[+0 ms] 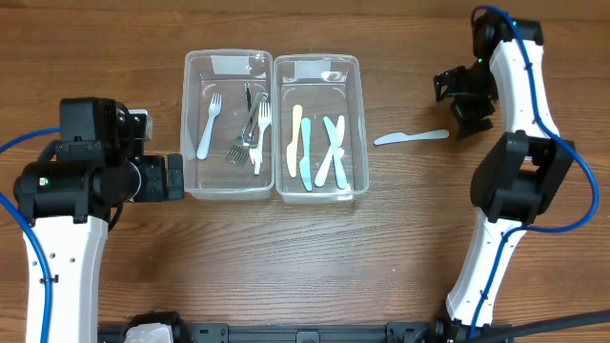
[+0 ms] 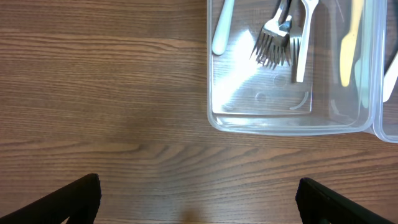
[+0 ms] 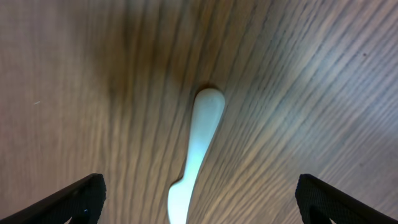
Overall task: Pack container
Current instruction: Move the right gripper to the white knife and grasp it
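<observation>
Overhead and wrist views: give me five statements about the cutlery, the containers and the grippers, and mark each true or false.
1. A loose knife lies on the table, outside both containers. True.
2. The forks lie in the container by the right arm. False: they lie in the left container; the right container holds knives.
3. The right gripper is shut on the loose knife. False: it is open, with a finger on each side of the handle.
4. The left gripper is open and empty. True.
5. The containers stand far apart. False: they sit side by side.
</observation>
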Controlling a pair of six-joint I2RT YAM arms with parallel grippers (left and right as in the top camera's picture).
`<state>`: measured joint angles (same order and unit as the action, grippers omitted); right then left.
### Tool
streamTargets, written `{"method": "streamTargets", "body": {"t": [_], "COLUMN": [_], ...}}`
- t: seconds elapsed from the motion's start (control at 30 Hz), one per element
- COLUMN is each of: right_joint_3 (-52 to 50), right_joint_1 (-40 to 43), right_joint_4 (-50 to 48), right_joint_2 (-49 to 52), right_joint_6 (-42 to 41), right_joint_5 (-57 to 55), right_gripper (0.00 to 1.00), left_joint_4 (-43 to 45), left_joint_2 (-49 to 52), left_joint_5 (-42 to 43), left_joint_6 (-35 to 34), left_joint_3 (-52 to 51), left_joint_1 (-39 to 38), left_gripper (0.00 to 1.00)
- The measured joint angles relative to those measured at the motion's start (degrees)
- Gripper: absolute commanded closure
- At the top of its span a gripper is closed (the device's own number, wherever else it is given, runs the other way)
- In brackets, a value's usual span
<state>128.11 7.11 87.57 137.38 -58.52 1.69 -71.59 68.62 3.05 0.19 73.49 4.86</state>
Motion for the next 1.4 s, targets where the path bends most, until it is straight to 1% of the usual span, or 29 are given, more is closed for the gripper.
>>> {"method": "streamTargets", "body": {"t": [0.57,0.63,0.7,1.1,1.23,1.4], "right_joint_3": [-0.42,-0.79,-1.49,-10.43,-12.20,-12.63], "right_joint_1": [0.00,0.09,0.09,1.14,1.18,0.81], "right_joint_4": [-1.46,-1.97,-2.80,-11.06,-12.46,-11.63], "right_joint_2": [7.56,7.52,7.26,3.13,2.32,2.16], "right_joint_6": [0.13,0.33,0.59,5.53,6.67,7.48], "right_joint_5": [0.11,0.13,0.22,2.80,3.69,5.01], "right_gripper": [0.00,0.00,0.03,0.04,0.16,0.35], "left_joint_4": [-0.15,-0.15,-0.15,-0.15,-0.15,-0.15], "left_joint_2": [0.00,0.00,0.00,0.00,0.00,0.00], "left_joint_5": [0.00,-0.02,0.00,0.00,0.00,0.00], "left_joint_6": [0.00,0.00,0.00,0.00,0.00,0.00], "left_joint_3": [0.00,0.00,0.00,0.00,0.00,0.00], "left_joint_1": [0.00,0.00,0.00,0.00,0.00,0.00], "left_gripper": [0.00,0.00,0.00,0.00,0.00,0.00]}}
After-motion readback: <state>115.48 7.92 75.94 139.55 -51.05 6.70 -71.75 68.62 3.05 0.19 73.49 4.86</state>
